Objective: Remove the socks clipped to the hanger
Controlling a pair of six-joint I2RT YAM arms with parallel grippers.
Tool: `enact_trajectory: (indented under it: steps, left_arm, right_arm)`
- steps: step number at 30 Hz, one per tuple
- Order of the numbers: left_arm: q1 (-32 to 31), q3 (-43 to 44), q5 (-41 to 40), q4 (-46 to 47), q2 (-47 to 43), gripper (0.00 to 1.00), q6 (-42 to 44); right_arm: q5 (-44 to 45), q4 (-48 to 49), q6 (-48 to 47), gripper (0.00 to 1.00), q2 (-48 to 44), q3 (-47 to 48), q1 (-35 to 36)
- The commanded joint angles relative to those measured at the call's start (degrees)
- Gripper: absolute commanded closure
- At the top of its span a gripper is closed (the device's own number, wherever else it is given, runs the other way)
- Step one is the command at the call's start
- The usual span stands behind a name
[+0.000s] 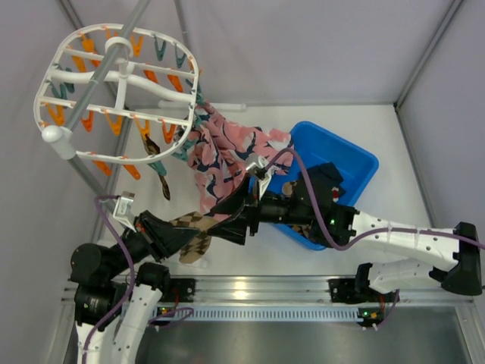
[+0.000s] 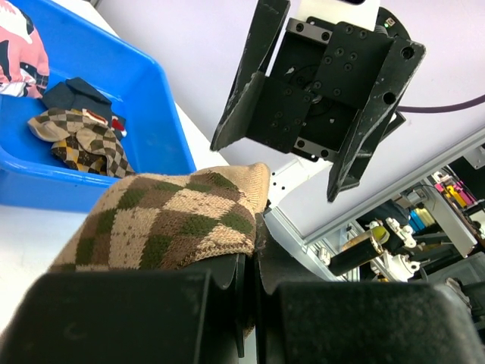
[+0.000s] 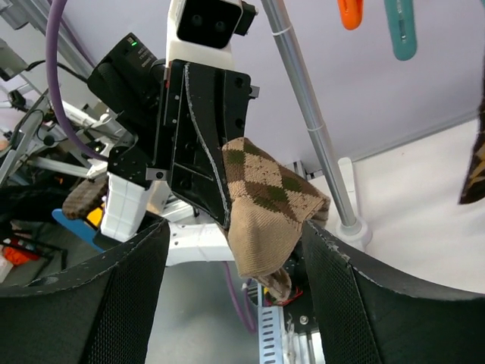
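Snugly, sock (image 2: 167,221) inside left end effector (image 2: 254,262)

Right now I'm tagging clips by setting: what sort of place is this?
Likely a lab robot cell: plain panel walls, a metal mounting rail at the table edge, equipment clutter beyond.

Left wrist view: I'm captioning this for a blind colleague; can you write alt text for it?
The left end effector, shut on a brown checkered sock, holds it toward the open right end effector facing it. Behind at left, a blue bin holds another checkered sock and a dark sock; a pink cloth hangs in front of it.
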Motion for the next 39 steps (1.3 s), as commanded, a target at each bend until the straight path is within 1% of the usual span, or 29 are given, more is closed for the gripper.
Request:
enact_trajectory:
  steps: [1, 4, 6, 9, 10, 11, 12, 13, 14, 15, 16, 17, 19, 21, 22, 23, 24, 25, 26, 27, 29, 31, 32, 33, 35, 36, 37, 38, 39]
  left_arm:
    - [-0.1, 0.18, 0.36, 0.98, 0.62, 1.0, -0.56]
    - [-0.1, 0.27, 0.62, 0.98, 0.45, 1.0, -0.82]
    - [-0.1, 0.27, 0.62, 1.07, 0.36, 1.0, -0.91]
    - [-0.1, 0.35, 0.62, 0.98, 0.1, 1.0, -1.0]
    - [-0.1, 0.44, 0.71, 0.98, 0.09, 1.0, -1.0]
    - [-0.1, 0.44, 0.62, 0.98, 0.09, 1.0, -1.0]
    - [-0.1, 0.44, 0.71, 1.07, 0.09, 1.0, -1.0]
    - [-0.1, 0.36, 0.62, 0.98, 0.09, 0.74, -1.0]
    - [-0.1, 0.27, 0.45, 1.07, 0.09, 0.58, -1.0]
    - [-0.1, 0.09, 0.36, 0.98, -0.08, 0.36, -1.09]
    - [-0.1, 0.0, -0.34, 0.63, -0.26, 0.18, -1.18]
    - [-0.1, -0.08, -0.69, 0.28, -0.35, 0.02, -1.18]
    - [-0.1, -0.17, -1.31, -0.77, -0.43, 0.01, -0.91]
    - [-0.1, -0.44, -1.22, -1.04, -0.52, 0.01, -0.74]
    - [-0.1, -0.52, -1.05, -0.95, -0.52, 0.02, -0.74]
    - [-0.1, -0.61, -1.05, -1.04, -0.43, 0.01, -0.82]
    - [-0.1, -0.61, -1.05, -0.95, -0.43, 0.01, -0.74]
    - [-0.1, -0.7, -1.22, -0.95, -0.43, 0.01, -0.74]
    - [-0.1, -0.79, -1.22, -0.95, -0.43, 0.01, -0.74]
    - [-0.1, -0.88, -1.31, -1.04, -0.52, 0.01, -0.65]
    - [-0.1, -1.14, -1.31, -0.95, -0.43, 0.01, -0.56]
    - [-0.1, -2.1, -1.31, -0.95, -0.61, 0.02, -0.82]
    - [-0.1, -2.63, -1.4, -1.04, -1.04, 0.02, -1.0]
    - [-0.1, -3.94, -1.48, -1.13, -1.4, 0.03, -1.78]
    - [-0.1, -5.26, -1.92, -2.0, -2.97, 0.04, -2.49]
    - [-0.1, -5.88, -2.8, -2.62, -3.59, 0.05, -2.76]
    - [-0.1, -6.84, -3.41, -3.93, -4.29, 0.06, -2.67]
    - [-0.1, -7.29, -4.03, -6.64, -5.87, 0.06, -2.41]
    - [-0.1, -7.64, -5.43, -8.75, -6.32, 0.06, -1.45]
  right_arm:
    - [-1.39, 3.92, 0.52, 0.33, 1.72, 1.14, 1.62]
    - [-0.17, 2.43, -0.01, 0.34, 2.96, 2.01, 2.06]
    - [-0.07, 2.25, -0.1, 0.39, 3.57, 2.37, 2.23]
    - [0.28, 2.07, -0.36, 0.74, 3.92, 2.54, 2.5]
    - [0.89, 2.07, -0.36, 0.96, 3.84, 2.46, 2.5]
    - [1.24, 2.07, -0.28, 1.0, 3.66, 2.28, 2.58]
    - [1.85, 1.38, -0.45, 1.0, 2.97, 2.11, 2.59]
    - [4.64, 0.76, -0.8, 1.0, 2.35, 1.84, 2.59]
    - [7.02, -0.11, -0.89, 1.0, 1.47, 0.97, 2.59]
    - [9.92, -1.78, -1.07, 1.0, -0.54, 0.87, 2.41]
    - [17.78, -7.62, -1.68, 1.0, -1.6, 1.4, 2.5]
    - [21.86, -10.9, -2.81, 1.0, -2.66, 1.84, 2.41]
    - [34.3, -21.94, -3.79, 1.0, -6.08, 2.89, 1.53]
    - [43.72, -29.71, -3.36, 0.99, -9.6, 3.51, -1.18]
    - [45.87, -36.88, -2.13, 0.96, -10.74, 3.77, -2.59]
    - [47.2, -39.99, -1.51, 0.93, -12.93, 3.77, -6.43]
    - [48.86, -42.9, -0.81, 0.85, -13.99, 3.6, -8.99]
    - [49.32, -48.15, 0.5, 0.47, -15.05, 2.99, -11.63]
    - [49.49, -49.68, 0.43, 0.16, -16.63, 2.46, -17.22]
    - [49.32, -50.91, 0.17, 0.01, -17.25, 2.02, -19.71]
    - [48.36, -50.23, -2.03, 0.0, -17.78, 1.14, -23.24]
    - [42.06, -47.42, -4.22, 0.01, -17.0, 1.05, -23.34]
    - [38.02, -42.1, -4.58, 0.01, -15.95, 0.96, -23.34]
    - [29.28, -39.0, -4.76, 0.01, -15.33, 0.79, -23.26]
    - [20.27, -29.96, -3.8, 0.01, -13.83, -0.97, -22.73]
    - [16.05, -21.22, -3.01, 0.01, -13.13, -1.49, -22.12]
    - [14.18, -18.08, -2.48, 0.0, -12.17, -1.15, -21.07]
    - [14.34, -16.75, -3.26, 0.01, -9.2, 0.16, -17.4]
    - [17.3, -14.47, -4.74, 0.01, -7.08, 1.91, -14.76]
